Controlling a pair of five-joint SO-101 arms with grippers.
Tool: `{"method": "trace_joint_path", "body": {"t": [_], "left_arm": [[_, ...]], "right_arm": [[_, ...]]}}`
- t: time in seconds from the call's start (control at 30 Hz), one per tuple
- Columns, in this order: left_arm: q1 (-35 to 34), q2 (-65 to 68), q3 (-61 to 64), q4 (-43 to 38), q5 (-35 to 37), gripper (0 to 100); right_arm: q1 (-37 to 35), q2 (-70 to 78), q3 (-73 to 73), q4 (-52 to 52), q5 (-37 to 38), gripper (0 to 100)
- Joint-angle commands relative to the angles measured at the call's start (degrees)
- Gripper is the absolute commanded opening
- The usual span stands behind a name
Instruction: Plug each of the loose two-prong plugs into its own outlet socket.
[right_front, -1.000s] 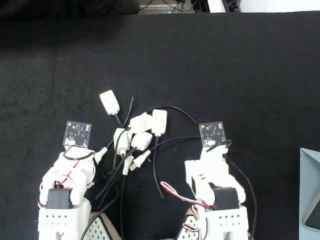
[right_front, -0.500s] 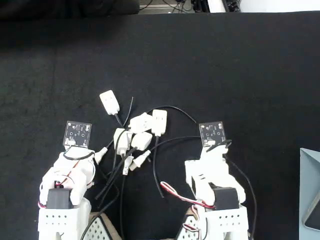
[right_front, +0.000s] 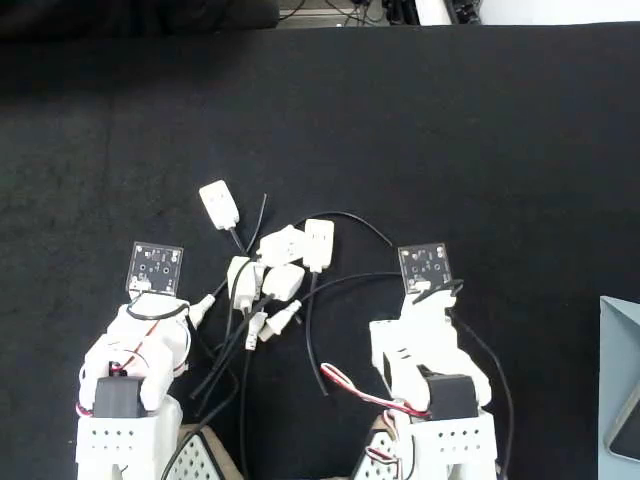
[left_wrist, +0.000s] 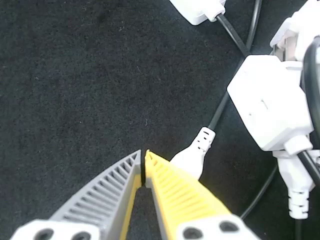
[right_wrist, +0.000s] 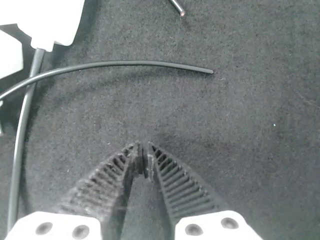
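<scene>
The white plugs (right_front: 283, 318) and socket blocks (right_front: 318, 243) lie tangled on the counter (right_front: 470, 140) between the two arms. Nothing has moved in the last second. The left end effector (left_wrist: 144, 172) and right end effector (right_wrist: 145, 162) are closed and empty, so plugging appears not to have started.

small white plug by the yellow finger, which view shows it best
Left wrist view: the small white plug lies close up beside the left gripper, ribbed neck clear. The high view shows it as a tiny white piece.
</scene>
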Motion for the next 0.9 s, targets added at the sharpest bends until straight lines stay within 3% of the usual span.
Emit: {"method": "trace_joint_path", "body": {"t": [0.0,0.47,0.67,0.73,0.87], "left_arm": [[-0.3,-0.4,1.1,0.2,0.2,3],[-0.5,-0.4,1.1,0.4,0.0,3],[-0.7,-0.5,0.5,8.0,-0.2,3],[-3.1,-0.4,-0.5,8.3,-0.2,3],[-15.2,-0.5,-3.3,7.7,-0.2,3]], "right_arm": [[0.4,-4.4,0.0,-0.7,-0.3,1.3],[0.4,-4.4,0.0,-0.7,-0.5,1.3],[0.7,-4.4,0.0,1.2,-0.2,1.3],[0.7,-4.4,-0.5,1.3,-0.2,1.3],[2.2,-4.4,-2.4,1.1,-0.2,1.5]]}}
